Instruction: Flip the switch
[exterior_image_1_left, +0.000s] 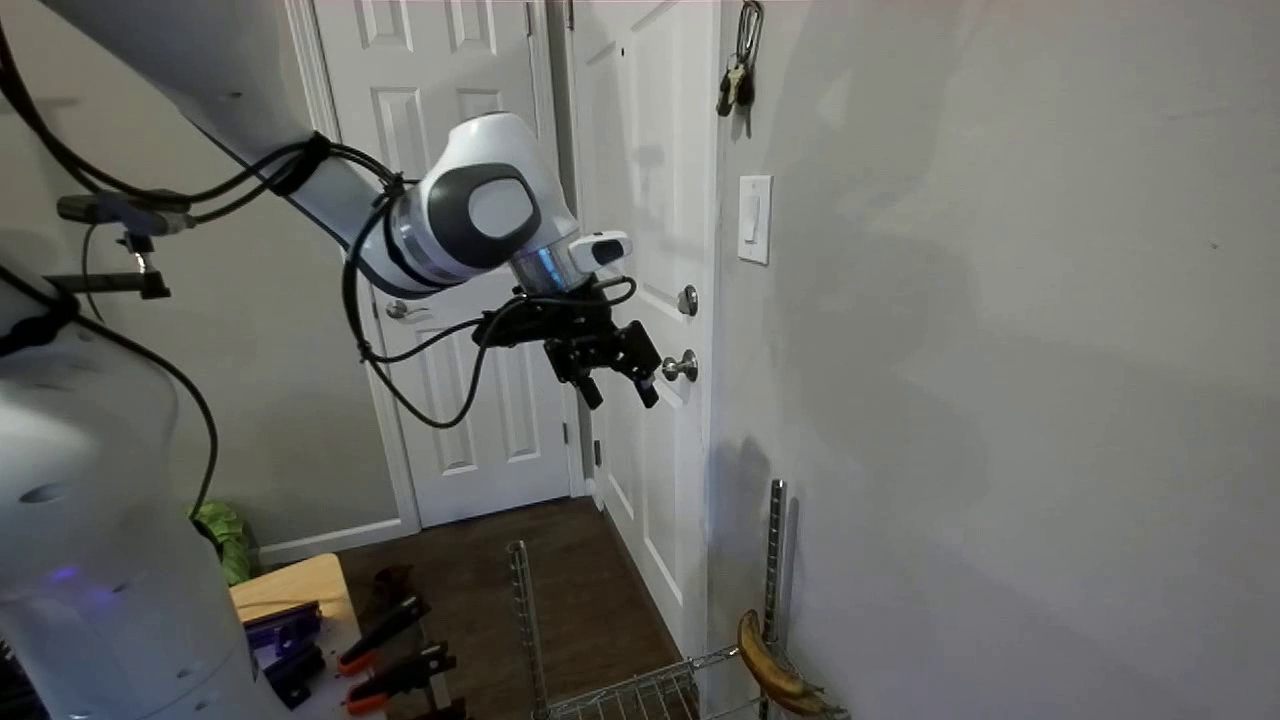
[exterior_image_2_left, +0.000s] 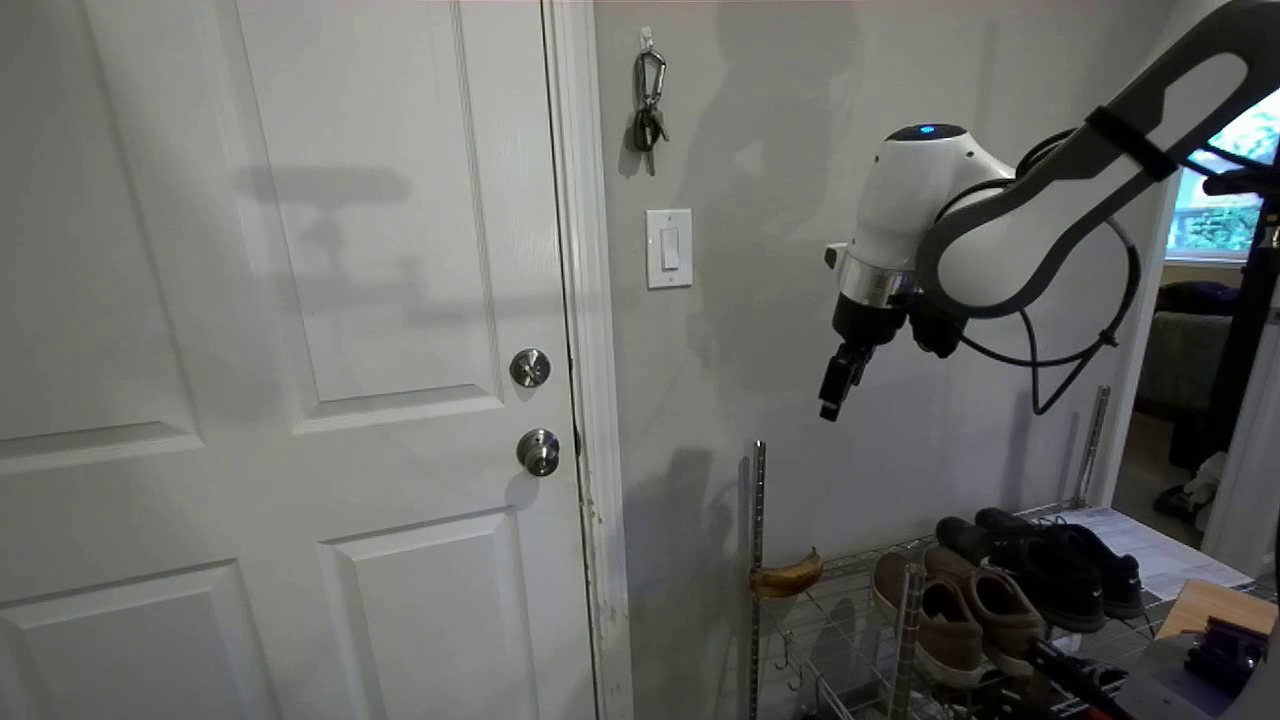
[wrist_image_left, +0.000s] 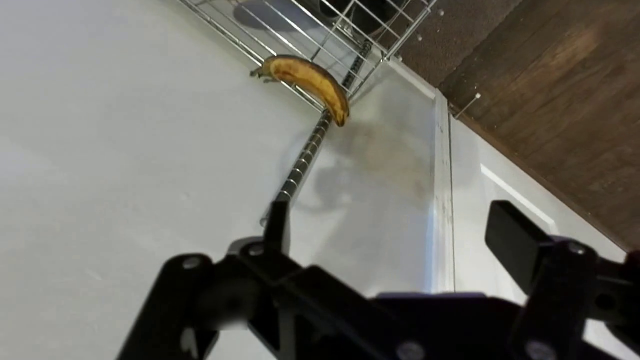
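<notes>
A white rocker light switch (exterior_image_1_left: 752, 219) sits in a white plate on the grey wall beside the door frame. It also shows in an exterior view (exterior_image_2_left: 670, 249). In the wrist view the switch is out of view. My gripper (exterior_image_1_left: 622, 396) is black, open and empty. It points downward in the air, lower than the switch and apart from the wall. It also shows in an exterior view (exterior_image_2_left: 830, 408), to the right of the switch and below it. In the wrist view the two fingers (wrist_image_left: 391, 217) stand wide apart with wall and door frame behind them.
Keys (exterior_image_2_left: 648, 110) hang on the wall above the switch. A white door (exterior_image_2_left: 400, 480) with a knob (exterior_image_2_left: 539, 453) stands beside it. Below is a wire rack (wrist_image_left: 300, 30) with upright posts and a banana (wrist_image_left: 310, 80). Several shoes (exterior_image_2_left: 960, 620) sit on the rack.
</notes>
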